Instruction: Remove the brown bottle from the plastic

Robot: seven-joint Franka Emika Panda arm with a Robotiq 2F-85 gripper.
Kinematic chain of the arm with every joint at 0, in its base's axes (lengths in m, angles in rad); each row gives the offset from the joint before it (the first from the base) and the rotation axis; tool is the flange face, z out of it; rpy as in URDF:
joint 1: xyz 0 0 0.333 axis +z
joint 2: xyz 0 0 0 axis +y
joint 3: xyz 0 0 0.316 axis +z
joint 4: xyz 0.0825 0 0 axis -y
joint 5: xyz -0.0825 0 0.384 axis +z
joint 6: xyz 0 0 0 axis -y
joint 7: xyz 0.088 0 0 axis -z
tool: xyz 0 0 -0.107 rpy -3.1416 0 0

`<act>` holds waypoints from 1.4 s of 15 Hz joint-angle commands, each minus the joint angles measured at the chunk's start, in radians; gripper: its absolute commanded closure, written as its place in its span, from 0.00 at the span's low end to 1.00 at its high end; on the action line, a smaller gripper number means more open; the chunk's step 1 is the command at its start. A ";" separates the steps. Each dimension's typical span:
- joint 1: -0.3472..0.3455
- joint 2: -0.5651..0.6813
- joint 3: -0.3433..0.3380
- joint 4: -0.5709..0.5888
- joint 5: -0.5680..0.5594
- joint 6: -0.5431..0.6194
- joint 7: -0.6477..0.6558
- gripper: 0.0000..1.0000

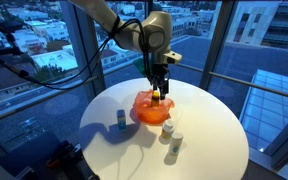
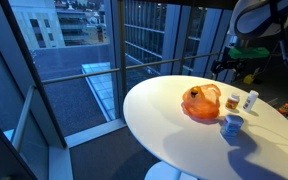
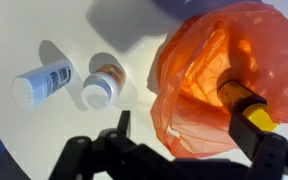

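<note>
The round white table (image 1: 209, 115) has loads of bare top out toward its rim, and the orange plastic bag (image 1: 149, 108) sits crumpled about mid-table, well clear of every edge. The gripper (image 3: 182, 122) hangs right over the bag's open mouth with its fingers spread wide apart. A white bottle (image 3: 42, 86) and a second small bottle (image 3: 101, 88) stand closer to the edge, while the brown bottle (image 3: 234, 97) is inside the bag, beside one finger.

Exterior view, near and above table (image 1: 219, 135) height: faces the window wall (image 1: 44, 40), most of round top in frame. Exterior view, lower and farther back: looks along the glass, table (image 2: 164, 115) at right. Both share the tabletop and orange bag (image 1: 144, 110) (image 2: 199, 103). Wrist view: close, straight down on the bag (image 3: 199, 70).
</note>
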 commanded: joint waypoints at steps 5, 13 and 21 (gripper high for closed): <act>0.030 0.186 -0.009 0.189 0.061 -0.039 0.000 0.00; 0.055 0.321 -0.005 0.339 0.096 -0.053 -0.008 0.00; 0.080 0.346 0.000 0.388 0.098 -0.058 -0.012 0.00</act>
